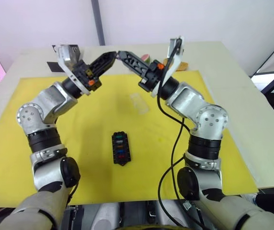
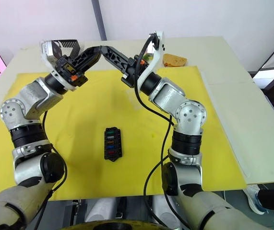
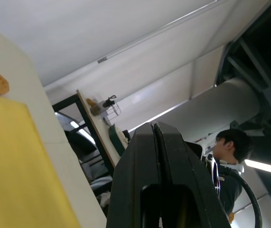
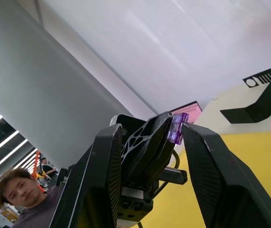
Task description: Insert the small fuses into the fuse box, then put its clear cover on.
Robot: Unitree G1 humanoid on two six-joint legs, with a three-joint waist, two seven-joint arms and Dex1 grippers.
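The fuse box (image 1: pixel 121 148) lies on the yellow mat (image 1: pixel 41 143), long axis running toward and away from the robot, pointed end nearest, several coloured fuses already seated. Above the mat's far edge, the left gripper (image 4: pixel 166 128) is closed on a purple fuse (image 4: pixel 177 128), its tip between the right gripper's (image 4: pixel 149 161) spread fingers. That fuse remains to insert; the clear cover (image 1: pixel 139 102) waits beyond the box.

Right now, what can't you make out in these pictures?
- Fuse box, head views: the coloured fuses in it are too small to count, or to tell which slots are free.
- Clear cover, head views: a faint outline on the yellow mat; its edges are unclear.
- Purple fuse, right wrist view: the left gripper has its jaws shut, and they hide the fuse's lower part.
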